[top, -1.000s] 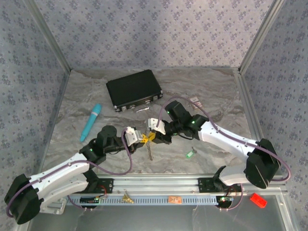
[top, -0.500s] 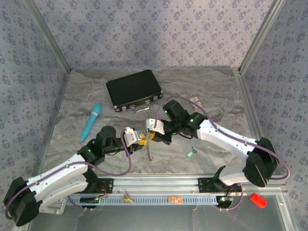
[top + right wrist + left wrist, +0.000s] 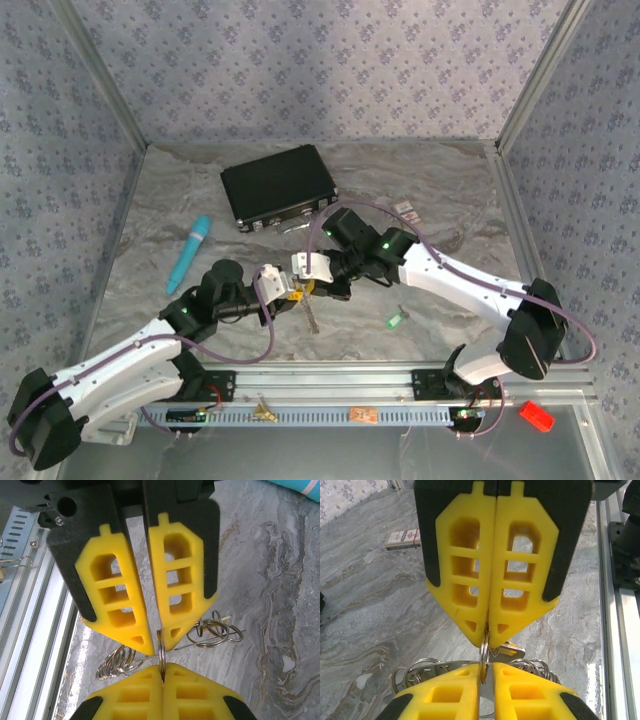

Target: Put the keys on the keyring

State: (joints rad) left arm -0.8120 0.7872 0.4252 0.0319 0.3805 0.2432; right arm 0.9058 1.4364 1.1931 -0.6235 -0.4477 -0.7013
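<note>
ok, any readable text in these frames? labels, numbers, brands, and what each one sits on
No text can be read in any view.
Small card: red and blue print, too blurred to read.
Black case: pale marks along its front edge, too small to read.
Orange tag at the near edge: too small to read.

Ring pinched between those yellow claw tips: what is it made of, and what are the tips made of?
The ring looks like thin polished metal wire: silvery, with bright glints. The yellow claw tips look like matte moulded plastic, possibly rubbery: even colour, cut-out windows, no shine.
</note>
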